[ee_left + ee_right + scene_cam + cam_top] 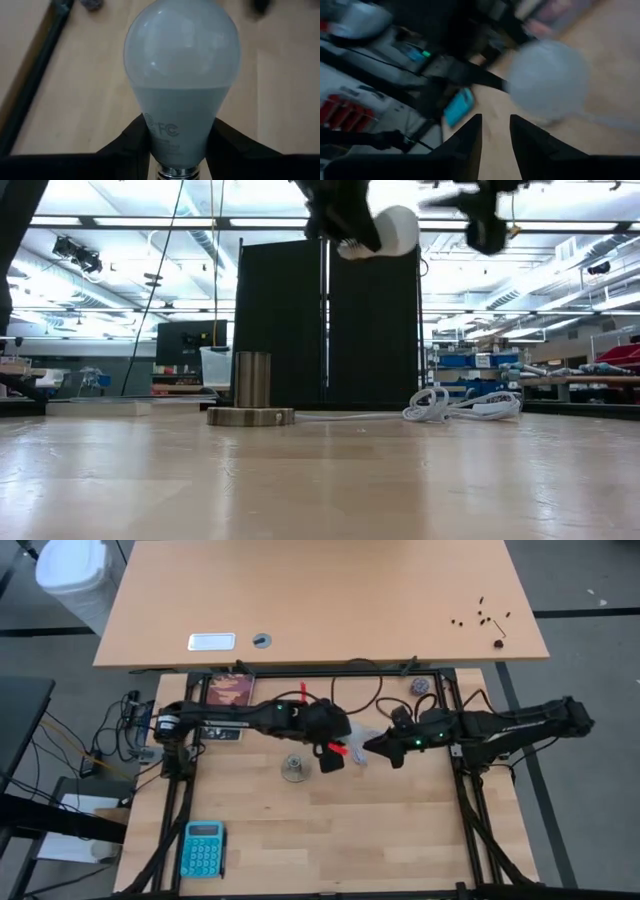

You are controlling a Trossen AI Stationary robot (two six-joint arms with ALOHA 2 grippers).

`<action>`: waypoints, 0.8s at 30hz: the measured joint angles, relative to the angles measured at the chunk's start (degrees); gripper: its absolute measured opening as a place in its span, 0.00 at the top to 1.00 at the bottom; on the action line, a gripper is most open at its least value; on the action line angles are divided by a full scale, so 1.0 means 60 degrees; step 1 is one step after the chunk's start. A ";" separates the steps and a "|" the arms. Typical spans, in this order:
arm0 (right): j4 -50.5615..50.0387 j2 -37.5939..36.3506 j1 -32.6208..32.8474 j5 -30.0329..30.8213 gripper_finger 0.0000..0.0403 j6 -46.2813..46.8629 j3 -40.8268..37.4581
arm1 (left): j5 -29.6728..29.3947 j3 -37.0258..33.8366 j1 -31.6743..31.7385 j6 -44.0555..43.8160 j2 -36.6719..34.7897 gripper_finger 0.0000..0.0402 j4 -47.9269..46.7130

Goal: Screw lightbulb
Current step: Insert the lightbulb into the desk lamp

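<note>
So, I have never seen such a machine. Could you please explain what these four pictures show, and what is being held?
It is a robot with two dark arms at a wooden table. One camera looks down from above, one sits at table level, and one rides on each wrist. The left gripper is shut on the lightbulb, held in the air. The right gripper is close beside the bulb, its fingers slightly apart and holding nothing. On the table stand a metal socket with a white cord and, near the front edge, a teal calculator.
</note>
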 joint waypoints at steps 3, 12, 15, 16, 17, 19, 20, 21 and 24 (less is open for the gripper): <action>-0.0049 0.0351 -0.0003 0.0002 0.73 -0.0511 0.0535 | -0.0333 0.0000 0.0001 -0.0134 -0.0283 0.63 -0.0411; 0.0065 0.1459 -0.0038 0.0000 0.73 -0.2021 0.1707 | -0.1522 -0.0004 -0.0110 -0.0535 -0.1487 0.63 -0.0785; 0.0089 0.1728 -0.0168 -0.0019 0.73 -0.2084 0.1822 | -0.1787 -0.0011 -0.0190 -0.0615 -0.1840 0.63 -0.0835; 0.0147 0.1841 -0.0231 -0.0112 0.73 -0.2088 0.1850 | -0.1829 -0.0025 -0.0215 -0.0703 -0.1997 0.63 -0.0831; 0.0148 0.1950 -0.0300 -0.0278 0.73 -0.2088 0.1853 | -0.1899 -0.0109 -0.0256 -0.0749 -0.2063 0.63 -0.0844; 0.0203 0.2107 -0.0457 -0.0770 0.73 -0.2081 0.1853 | -0.1970 -0.0284 -0.0306 -0.0856 -0.2242 0.63 -0.0718; 0.0250 0.2190 -0.0544 -0.1027 0.73 -0.2053 0.1853 | -0.2000 -0.0409 -0.0360 -0.0929 -0.2297 0.63 -0.0730; 0.0303 0.2264 -0.0623 -0.1305 0.73 -0.2027 0.1853 | -0.2037 -0.0529 -0.0396 -0.0975 -0.2334 0.63 -0.0739; 0.0393 0.2473 -0.0779 -0.1924 0.73 -0.2001 0.1846 | -0.2203 -0.1024 -0.0580 -0.1155 -0.2509 0.63 -0.0670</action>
